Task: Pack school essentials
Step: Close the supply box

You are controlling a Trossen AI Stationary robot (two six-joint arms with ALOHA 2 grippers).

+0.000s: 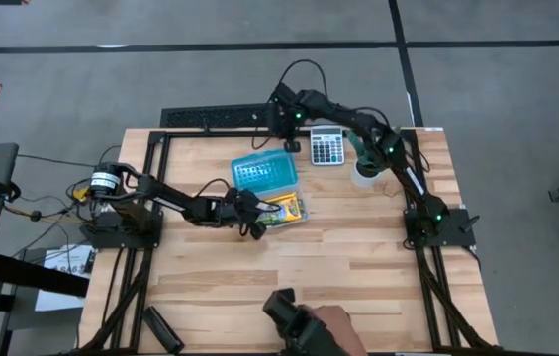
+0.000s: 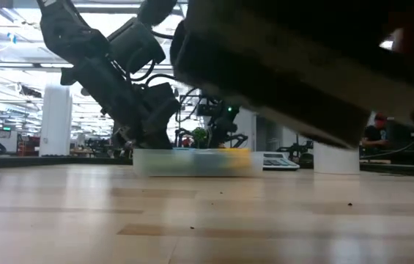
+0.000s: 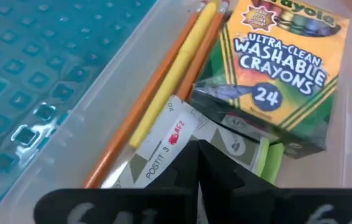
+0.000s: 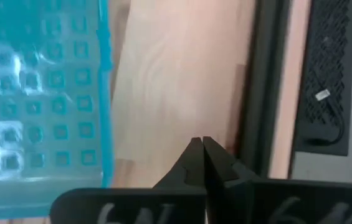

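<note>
Left pincer [image 3: 199, 163] above Crayola crayon box [image 3: 275, 68].

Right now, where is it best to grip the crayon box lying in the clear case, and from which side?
Probably grip the Crayola crayon box across its two long edges, coming from above. It lies flat, face up, with the pencils close along one side, so little room remains there.
</note>
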